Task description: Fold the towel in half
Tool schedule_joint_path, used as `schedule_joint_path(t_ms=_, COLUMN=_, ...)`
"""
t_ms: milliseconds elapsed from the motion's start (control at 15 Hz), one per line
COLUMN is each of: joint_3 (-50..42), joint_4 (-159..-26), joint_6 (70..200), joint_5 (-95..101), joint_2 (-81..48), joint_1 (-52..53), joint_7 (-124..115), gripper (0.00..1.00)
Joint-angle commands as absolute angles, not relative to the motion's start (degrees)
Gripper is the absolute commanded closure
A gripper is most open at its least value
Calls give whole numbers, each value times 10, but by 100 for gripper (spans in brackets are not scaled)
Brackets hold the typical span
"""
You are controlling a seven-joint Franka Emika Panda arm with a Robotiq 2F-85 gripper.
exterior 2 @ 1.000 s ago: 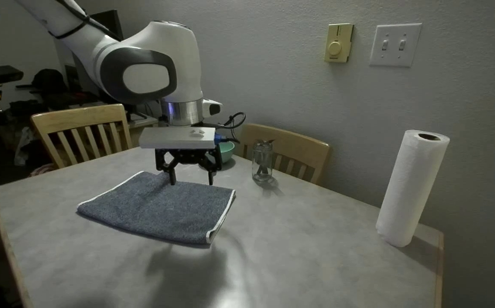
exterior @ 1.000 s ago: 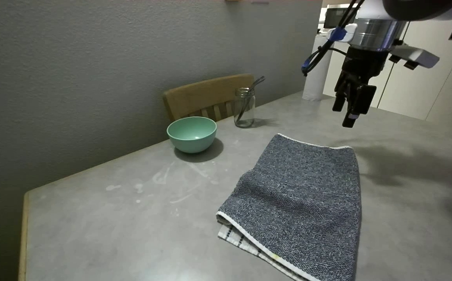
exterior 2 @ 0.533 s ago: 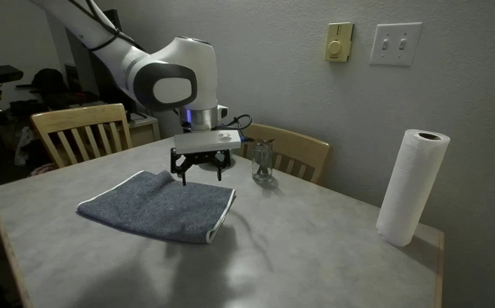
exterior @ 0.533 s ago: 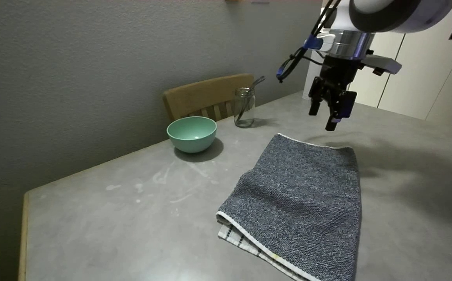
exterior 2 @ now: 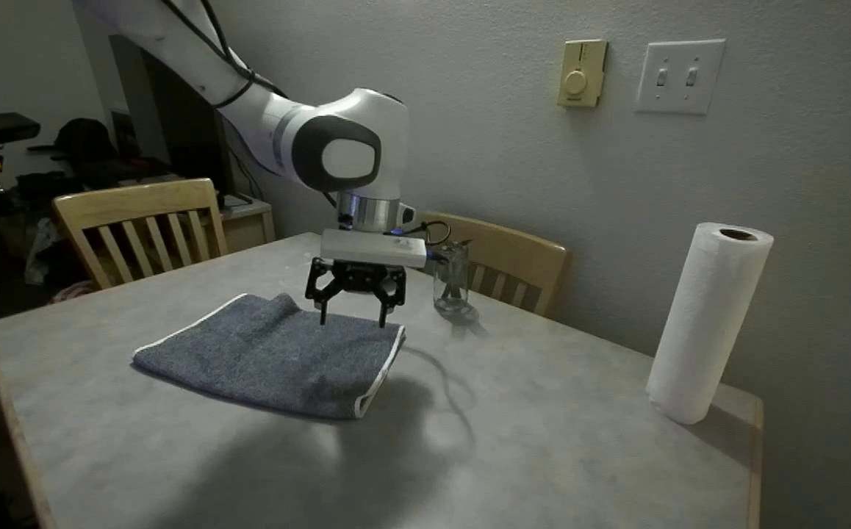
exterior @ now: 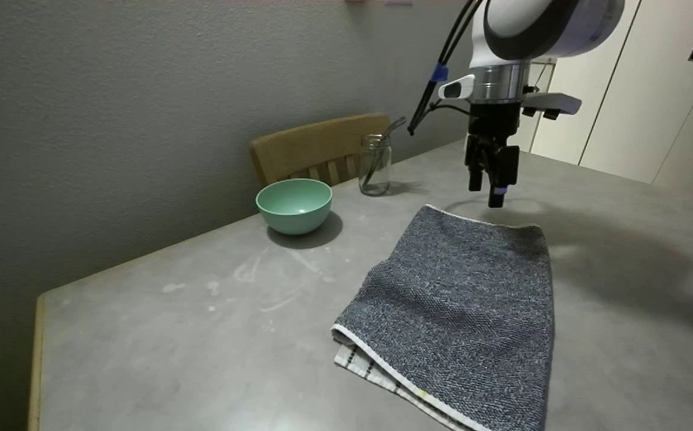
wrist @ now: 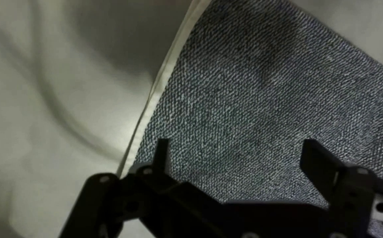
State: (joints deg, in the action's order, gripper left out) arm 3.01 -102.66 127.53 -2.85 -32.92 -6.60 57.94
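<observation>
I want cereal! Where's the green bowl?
In an exterior view, the green bowl sits on the table, left of the glass jar, in front of the chair.

Dim light, soft shadows and glare on the table (exterior: 203, 347)

The towel (exterior: 460, 311) on the tabletop (exterior: 173, 341), with the end effector (exterior 2: 353, 322) above it.
In an exterior view, the bowl (exterior: 294, 215) is behind the towel and to its left; the jar (exterior: 375, 173), with contents (exterior: 394, 126) inside, is farther behind, and so is a chair (exterior: 316, 145). In an exterior view, the paper roll (exterior 2: 708, 323) stands to the right of the towel, well apart.
</observation>
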Motion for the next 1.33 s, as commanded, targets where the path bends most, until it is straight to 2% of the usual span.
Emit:
schedule_joint_path(t_ms=0, joint_3=27, joint_4=-992, joint_6=1245, joint_5=-24, joint_2=-353, joint_1=-66, joint_7=519, gripper=0)
schedule_joint_path(t_ms=600, joint_3=52, joint_4=-992, joint_6=1333, joint_5=-69, joint_2=-420, joint_1=-102, joint_7=512, gripper=0)
schedule_joint_path(t_ms=1000, joint_3=65, joint_4=-979, joint_6=1346, joint_5=-71, joint_2=-437, joint_1=-118, joint_7=513, gripper=0)
schedule_joint_path(t_ms=1267, joint_3=43, joint_4=-996, joint_6=1348, joint_5=-49, joint_2=-420, joint_1=-113, joint_7=493, gripper=0)
